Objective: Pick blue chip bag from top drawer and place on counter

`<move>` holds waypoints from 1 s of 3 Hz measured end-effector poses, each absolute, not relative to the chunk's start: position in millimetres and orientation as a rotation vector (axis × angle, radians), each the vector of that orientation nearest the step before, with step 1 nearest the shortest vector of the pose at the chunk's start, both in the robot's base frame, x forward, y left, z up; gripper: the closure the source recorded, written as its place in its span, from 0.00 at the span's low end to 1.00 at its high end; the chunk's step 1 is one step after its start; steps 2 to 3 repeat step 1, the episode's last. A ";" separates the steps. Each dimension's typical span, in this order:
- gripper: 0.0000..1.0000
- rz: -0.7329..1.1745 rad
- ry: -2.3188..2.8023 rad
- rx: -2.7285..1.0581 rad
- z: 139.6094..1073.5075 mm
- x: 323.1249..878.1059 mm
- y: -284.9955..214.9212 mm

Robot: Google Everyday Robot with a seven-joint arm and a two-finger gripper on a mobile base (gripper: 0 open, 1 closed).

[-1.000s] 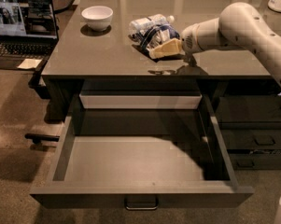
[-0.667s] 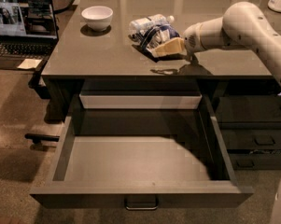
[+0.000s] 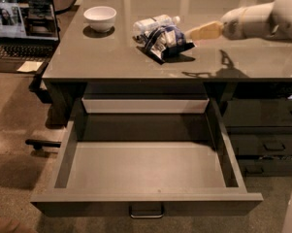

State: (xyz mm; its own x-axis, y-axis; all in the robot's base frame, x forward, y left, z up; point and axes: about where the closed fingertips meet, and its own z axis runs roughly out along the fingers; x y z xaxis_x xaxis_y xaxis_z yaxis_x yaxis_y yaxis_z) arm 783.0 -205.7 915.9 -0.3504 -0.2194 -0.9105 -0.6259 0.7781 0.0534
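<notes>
The blue chip bag (image 3: 166, 41) lies on the counter (image 3: 111, 57), crinkled dark blue and white, leaning against a clear plastic bottle (image 3: 153, 23) behind it. My gripper (image 3: 200, 33) hangs above the counter just right of the bag, clear of it, with tan fingers pointing left. The white arm reaches in from the upper right. The top drawer (image 3: 145, 171) is pulled wide open below the counter edge; its grey floor is bare and its metal handle shows at the front.
A white bowl (image 3: 100, 17) stands on the counter at the back left. An open laptop (image 3: 23, 25) sits on a lower surface at the far left. A white-fronted tray (image 3: 144, 105) lies under the counter edge. Narrower dark drawers (image 3: 264, 130) are at the right.
My gripper has drawn back from the chip bag to the right and up. The bag still rests on the counter by the bottle.
</notes>
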 end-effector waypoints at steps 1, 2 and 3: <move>0.00 0.480 1.904 -0.635 927.1 785.1 -208.1; 0.00 0.480 1.904 -0.635 927.1 785.1 -208.1; 0.00 0.480 1.904 -0.635 927.1 785.1 -208.1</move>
